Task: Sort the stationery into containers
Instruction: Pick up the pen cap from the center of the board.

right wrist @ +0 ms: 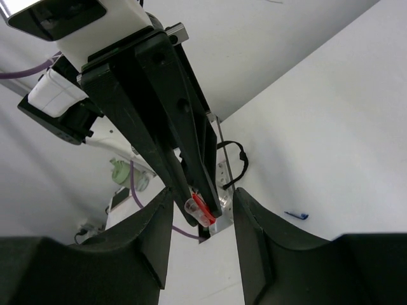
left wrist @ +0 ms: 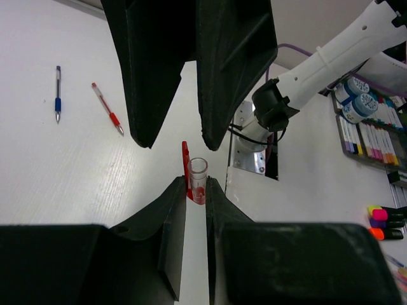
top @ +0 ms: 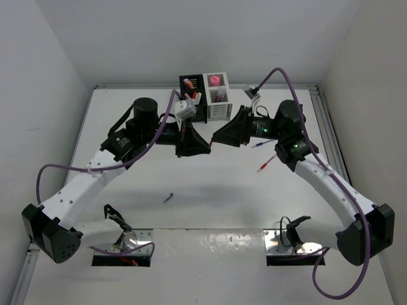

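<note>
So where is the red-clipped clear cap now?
In both wrist views the cap is pinched by the left gripper, close in front of the containers, facing the open right gripper.

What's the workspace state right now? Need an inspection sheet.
Surface: white table, loose stationery on it.
Job's things: black holder and white holder joined at the far edge, both holding items. A blue pen and red pen lie on the right, a small blue piece nearer the middle. A red-clipped clear cap is held off the table.
Clutter: nothing seen.
Grippers: left gripper shut on the red-clipped clear cap. Right gripper open, facing it, not gripping.
Cables: purple cables loop off both arms.
Surroundings: white walls on three sides; marker sets beyond the table.
</note>
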Robot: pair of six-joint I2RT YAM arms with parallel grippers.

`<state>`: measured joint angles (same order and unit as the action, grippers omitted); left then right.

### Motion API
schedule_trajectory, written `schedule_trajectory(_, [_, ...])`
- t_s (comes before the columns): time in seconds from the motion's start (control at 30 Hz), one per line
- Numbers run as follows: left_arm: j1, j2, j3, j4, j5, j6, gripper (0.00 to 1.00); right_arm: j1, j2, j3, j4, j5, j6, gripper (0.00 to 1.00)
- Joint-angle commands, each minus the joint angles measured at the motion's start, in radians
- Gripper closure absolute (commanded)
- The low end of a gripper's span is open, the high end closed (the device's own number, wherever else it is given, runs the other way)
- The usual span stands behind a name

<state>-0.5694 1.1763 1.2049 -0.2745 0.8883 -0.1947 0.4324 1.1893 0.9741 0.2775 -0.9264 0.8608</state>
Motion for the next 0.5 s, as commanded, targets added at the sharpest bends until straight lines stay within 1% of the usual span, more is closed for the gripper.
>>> schedule_trajectory(0.0, [0.011,0.000,-0.004,0.046,0.029,-0.012,1.00,0.017,0.004,0.044,0.034,-0.017,-0.026,0.58])
schedule_trajectory(0.13, [0.011,0.008,-0.002,0.054,0.031,-0.017,1.00,0.026,0.010,0.052,0.023,-0.019,-0.043,0.63])
schedule_trajectory(0.17, [0.011,0.009,-0.001,0.058,0.032,-0.023,1.00,0.029,0.009,0.052,0.023,-0.022,-0.052,0.68])
schedule_trajectory(0.2, [0.014,0.009,-0.001,0.061,0.031,-0.028,1.00,0.032,0.009,0.052,0.020,-0.025,-0.057,0.70])
schedule_trajectory(0.27, [0.016,0.013,-0.002,0.070,0.037,-0.035,1.00,0.037,0.010,0.049,0.011,-0.028,-0.075,0.74])
schedule_trajectory(0.43, [0.017,0.017,-0.001,0.081,0.044,-0.049,1.00,0.043,0.012,0.052,-0.014,-0.028,-0.108,0.81])
schedule_trajectory(0.47, [0.019,0.017,-0.002,0.081,0.044,-0.049,1.00,0.043,0.013,0.054,-0.023,-0.025,-0.112,0.86])
